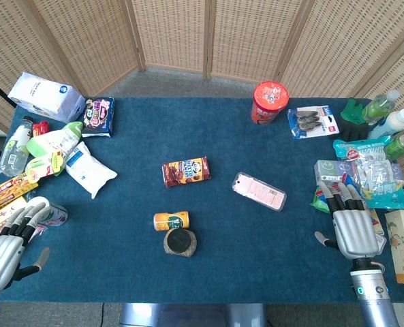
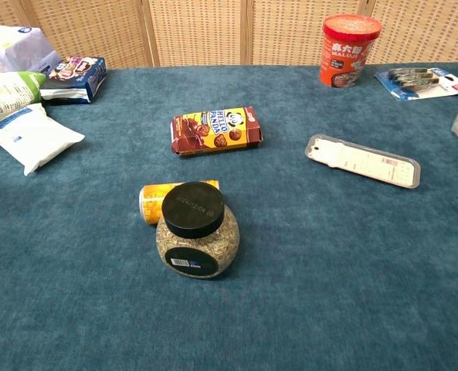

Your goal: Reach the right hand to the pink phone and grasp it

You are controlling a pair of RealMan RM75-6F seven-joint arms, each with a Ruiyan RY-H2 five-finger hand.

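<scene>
The pink phone (image 1: 259,191) lies flat on the blue table cloth, right of centre; the chest view shows the phone (image 2: 362,161) as a pale slab in a clear case. My right hand (image 1: 353,228) rests at the table's right front edge with fingers straight and apart, holding nothing, well to the right of the phone. At the left front corner my left hand (image 1: 7,246) is also open and empty. Neither hand appears in the chest view.
A brown Hello Panda box (image 1: 186,171), a small yellow can (image 1: 171,221) and a black-lidded jar (image 1: 180,242) sit mid-table. A red cup (image 1: 269,102) stands at the back. Packets and bottles (image 1: 372,163) crowd the right edge, bags and snacks (image 1: 58,146) the left.
</scene>
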